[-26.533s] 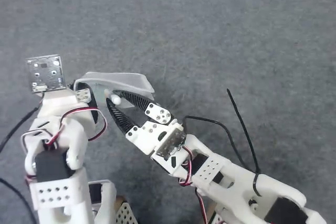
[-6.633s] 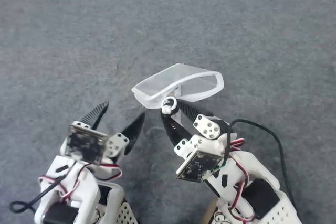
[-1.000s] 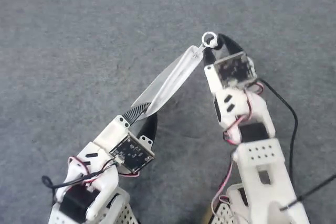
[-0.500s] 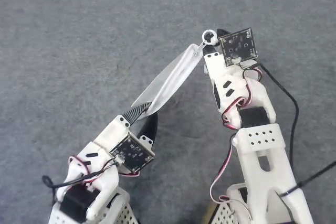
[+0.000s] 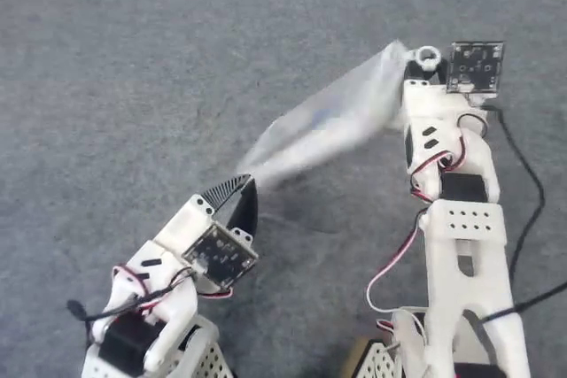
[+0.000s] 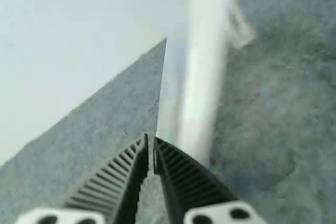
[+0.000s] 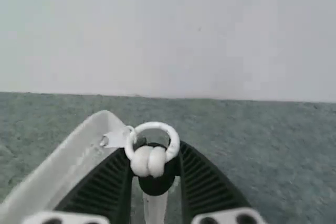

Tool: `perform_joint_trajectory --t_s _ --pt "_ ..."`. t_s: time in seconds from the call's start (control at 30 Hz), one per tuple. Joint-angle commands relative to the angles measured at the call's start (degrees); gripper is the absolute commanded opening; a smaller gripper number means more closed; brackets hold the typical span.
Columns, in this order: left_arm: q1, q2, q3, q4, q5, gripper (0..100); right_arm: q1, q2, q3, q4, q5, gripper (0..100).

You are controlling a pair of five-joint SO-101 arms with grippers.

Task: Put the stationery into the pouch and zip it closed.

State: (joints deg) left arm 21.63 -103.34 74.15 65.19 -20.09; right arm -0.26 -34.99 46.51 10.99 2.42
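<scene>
A translucent white pouch point(image 5: 332, 126) hangs stretched above the grey table between the two arms. My left gripper point(image 5: 241, 188) is shut on the pouch's near corner point(image 6: 157, 135), its black ribbed fingers point(image 6: 176, 169) pressed together on the thin edge. My right gripper point(image 5: 416, 66) at the far right is shut on the zipper pull, a white ring point(image 7: 152, 142) with a small knob, with the pouch's end point(image 7: 79, 150) beside it. The pouch point(image 6: 202, 82) runs away from the left gripper as a pale band. No stationery shows outside the pouch.
Grey carpet-like table surface point(image 5: 133, 86) spreads all around, with a pale wall point(image 7: 168, 24) behind its far edge. Black cables point(image 5: 523, 210) trail by the right arm's base.
My right gripper has swung to the right with the zipper ring, pulling the pouch's far end along. The pouch has turned and looks broader. The left gripper has moved less.
</scene>
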Motion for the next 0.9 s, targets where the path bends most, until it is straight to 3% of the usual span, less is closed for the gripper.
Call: perform_joint_trajectory --t_s 0.0,0.17,0.37,0.6,0.73,0.87 --pt "-0.62 -0.70 -1.54 0.00 -0.53 1 0.92 -0.40 -4.40 0.22 -0.88 0.6" --pt "-0.62 -0.70 -1.54 0.00 -0.53 1 -0.75 -0.75 -4.22 0.84 -0.18 0.6" --pt "-0.62 -0.70 -1.54 0.00 -0.26 1 -6.11 -0.75 -4.40 3.82 6.15 1.3" --pt "-0.88 -0.70 -1.71 -0.35 1.49 1 -9.89 -0.84 -4.66 7.78 7.38 20.3" --pt "-6.51 -0.79 -4.18 -0.53 5.36 5 -14.99 -2.33 -4.22 10.86 12.31 21.4" --pt "-13.36 -0.79 -5.67 -2.29 14.42 15 -20.79 -3.47 -4.22 15.69 14.07 21.4"
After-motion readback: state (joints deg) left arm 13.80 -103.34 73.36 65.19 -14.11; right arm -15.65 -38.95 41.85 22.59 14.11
